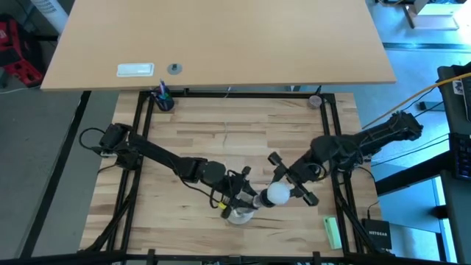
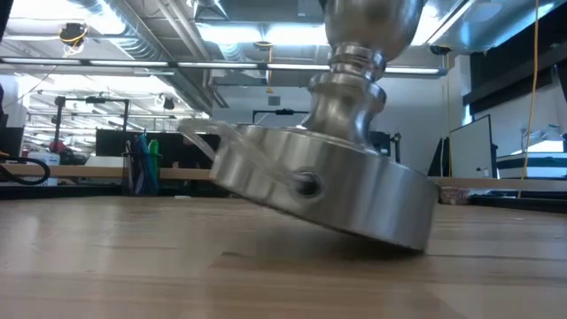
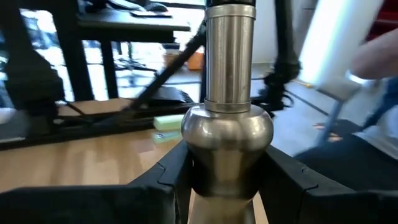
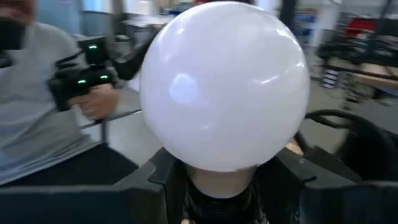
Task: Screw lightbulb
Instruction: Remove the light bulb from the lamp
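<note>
Stand tilt: Your first risk sits under the silver stand (image 2: 328,190). In the low view its round base is lifted on one side and rests on one edge against the desk (image 2: 133,266). If you push the bulb sideways, the base could, I judge, skid or rock further and throw the threads off line.
Cross-threading: With the stand leaning, the lightbulb (image 1: 277,194) may not meet the socket squarely. Turning it in that state could jam the screw base rather than seat it.
Slip risk: The frosted globe is smooth and round, so a twist against resistance could spin it in the grip.
Left gripper: Your left gripper (image 3: 227,180) is closed narrowly on the stand's column, its fingers (image 3: 171,177) pressing either side just below the rounded bulge.
Right gripper: Your right gripper (image 4: 221,186) is pinched on the lightbulb's neck, just under the globe, which swells out past the fingers (image 4: 165,174).
Lightbulb place: It is held just beside the stand's top, on the right arm's side, off the desk.
Seating: Whether the base has entered the socket you cannot tell; the join is hidden.
Bystander: A person's hand (image 4: 93,102) with a dark device shows beyond the lightbulb, well apart.
</note>
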Tool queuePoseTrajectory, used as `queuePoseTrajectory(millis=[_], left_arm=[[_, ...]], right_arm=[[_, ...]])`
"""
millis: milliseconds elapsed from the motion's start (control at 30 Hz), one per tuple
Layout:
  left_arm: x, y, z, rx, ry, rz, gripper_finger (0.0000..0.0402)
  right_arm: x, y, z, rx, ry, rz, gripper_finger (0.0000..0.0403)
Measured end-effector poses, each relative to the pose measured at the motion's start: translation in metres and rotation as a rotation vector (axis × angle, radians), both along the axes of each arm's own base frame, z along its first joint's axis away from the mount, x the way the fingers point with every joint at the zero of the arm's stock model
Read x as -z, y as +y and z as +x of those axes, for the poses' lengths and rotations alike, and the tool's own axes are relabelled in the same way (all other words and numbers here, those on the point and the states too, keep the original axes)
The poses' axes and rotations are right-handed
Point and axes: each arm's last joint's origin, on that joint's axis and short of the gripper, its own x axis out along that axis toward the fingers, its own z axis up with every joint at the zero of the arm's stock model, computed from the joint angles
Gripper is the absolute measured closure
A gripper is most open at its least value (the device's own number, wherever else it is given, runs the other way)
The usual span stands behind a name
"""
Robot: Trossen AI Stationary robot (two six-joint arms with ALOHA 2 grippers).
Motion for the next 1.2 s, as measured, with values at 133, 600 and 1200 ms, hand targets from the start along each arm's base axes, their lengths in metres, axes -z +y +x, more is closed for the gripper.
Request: queuePoseTrajectory(millis=[133, 600, 1200], left_arm=[[0.001, 0.003, 0.001, 0.017, 0.010, -0.003, 0.0276], [-0.003, 0.006, -0.002, -0.369, -0.009, 0.087, 0.0276], [-0.003, 0.015, -0.003, -0.666, 0.003, 0.085, 0.0276]], right_arm=[[0.002, -0.003, 0.006, -0.010, 0.000, -0.009, 0.0250], [-0.010, -0.027, -0.040, 0.458, 0.203, 0.088, 0.0045], [-0.001, -0.001, -0.008, 0.922, 0.048, 0.090, 0.0082]])
